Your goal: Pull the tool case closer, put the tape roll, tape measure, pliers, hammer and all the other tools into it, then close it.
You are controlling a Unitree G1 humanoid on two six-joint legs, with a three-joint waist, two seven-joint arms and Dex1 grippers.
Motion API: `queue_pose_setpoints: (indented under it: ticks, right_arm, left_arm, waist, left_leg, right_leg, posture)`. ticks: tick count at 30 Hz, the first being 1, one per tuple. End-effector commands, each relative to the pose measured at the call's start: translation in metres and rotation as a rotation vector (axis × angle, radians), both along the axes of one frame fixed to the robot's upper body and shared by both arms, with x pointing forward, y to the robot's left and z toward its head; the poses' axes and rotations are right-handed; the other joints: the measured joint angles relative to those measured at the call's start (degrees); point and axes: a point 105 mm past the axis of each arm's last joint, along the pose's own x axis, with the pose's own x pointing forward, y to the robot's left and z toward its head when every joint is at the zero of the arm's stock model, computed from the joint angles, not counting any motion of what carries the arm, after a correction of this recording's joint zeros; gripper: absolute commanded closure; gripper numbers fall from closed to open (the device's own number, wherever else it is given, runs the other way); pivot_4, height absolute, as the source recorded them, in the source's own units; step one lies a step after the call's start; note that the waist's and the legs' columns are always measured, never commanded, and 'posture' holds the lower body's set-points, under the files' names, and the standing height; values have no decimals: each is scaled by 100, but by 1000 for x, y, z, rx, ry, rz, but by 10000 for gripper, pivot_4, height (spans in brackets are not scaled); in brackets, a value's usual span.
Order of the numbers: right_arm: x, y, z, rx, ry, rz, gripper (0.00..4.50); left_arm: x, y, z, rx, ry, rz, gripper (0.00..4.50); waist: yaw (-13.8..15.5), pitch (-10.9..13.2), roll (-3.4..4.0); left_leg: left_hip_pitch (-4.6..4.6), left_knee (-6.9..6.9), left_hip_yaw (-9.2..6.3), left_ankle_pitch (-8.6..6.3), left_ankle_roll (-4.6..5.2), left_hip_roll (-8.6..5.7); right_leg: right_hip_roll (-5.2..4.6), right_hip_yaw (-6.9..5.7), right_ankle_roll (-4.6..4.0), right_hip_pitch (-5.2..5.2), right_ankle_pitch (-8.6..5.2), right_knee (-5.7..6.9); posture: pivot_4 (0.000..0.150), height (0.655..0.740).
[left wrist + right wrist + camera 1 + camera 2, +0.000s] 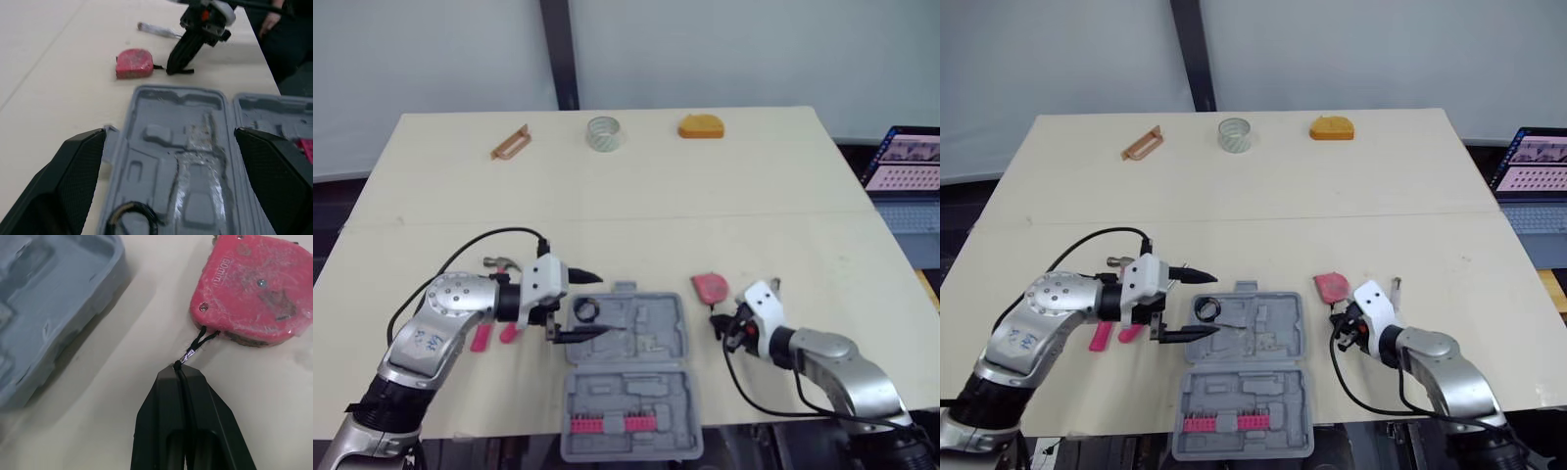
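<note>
The grey tool case [651, 333] lies open at the near edge of the table [754, 176], with a black ring [585, 311] in its upper half. The left gripper [599, 305] hovers over that half, fingers spread. The red tape measure [254, 289] lies just right of the case; the right gripper [178, 371] is clamped on its black cord [195, 345].

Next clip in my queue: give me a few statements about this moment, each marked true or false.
1. The tool case lies open. True.
2. The right end effector is shut on the cord of the red tape measure. True.
3. The left end effector grips the hammer. False: it is open over the case, with nothing between its fingers.
4. The tape measure lies inside the case. False: it rests on the table beside the case.
5. A pale tape roll sits at the table's far side. True.
</note>
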Motion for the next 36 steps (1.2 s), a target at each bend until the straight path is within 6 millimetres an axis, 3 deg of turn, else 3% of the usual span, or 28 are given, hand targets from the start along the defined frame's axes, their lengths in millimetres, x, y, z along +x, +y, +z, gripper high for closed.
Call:
queue_pose_setpoints:
  ticks: [1, 9, 16, 22, 30, 33, 36]
  right_arm:
    - [-24, 3, 0, 23, 56, 50, 44329]
    - [-77, 7, -11, 44, 187, 103, 44329]
    - [-105, 8, -23, 77, 279, 91, 44329]
    - [-114, 12, -26, 98, 313, 103, 44329]
    - [-109, 11, -20, 107, 302, 132, 44329]
    - [-110, 9, -11, 124, 303, 177, 36706]
    - [-110, 3, 2, 116, 296, 242, 22759]
  left_arm:
    - [-8, -1, -4, 20, 8, -53, 0]
    - [-18, 0, -10, 37, 52, -103, 0]
    - [-26, 0, -14, 42, 75, -128, 0]
    - [-29, 0, -16, 44, 84, -136, 0]
    - [-29, -1, -15, 33, 76, -128, 0]
    - [-28, -2, -13, 18, 62, -127, 0]
    - [-31, -3, -13, 4, 50, -133, 0]
  waist:
    - [34, 0, 0]
    - [125, -1, -2]
    - [125, -2, -4]
    - [126, -3, -6]
    - [124, -3, -6]
    - [128, -3, -6]
    - [130, -3, -6]
  left_leg:
    - [-1, 0, 0, 0, 0, 0]
    - [-2, 4, 2, 0, 0, 0]
    - [1, 4, 1, 0, 1, 0]
    - [3, 4, 1, 0, 1, 0]
    - [3, 4, 1, 0, 1, 0]
    - [3, 4, 1, 0, 1, 0]
    - [2, 5, 1, -1, 1, 0]
  right_leg:
    - [0, -1, 0, 0, 0, -1]
    - [0, 3, -1, 0, 0, -2]
    - [0, 3, -1, 3, 1, -2]
    - [0, 3, -2, 5, 1, -3]
    - [0, 3, -2, 5, 1, -3]
    - [1, 3, -2, 5, 1, -3]
    - [0, 3, -2, 7, 1, -4]
  posture:
    - [1500, 7400]
    - [1500, 7400]
    - [1500, 7400]
    - [1500, 7400]
    - [1500, 7400]
    - [1500, 7400]
    - [1500, 7400]
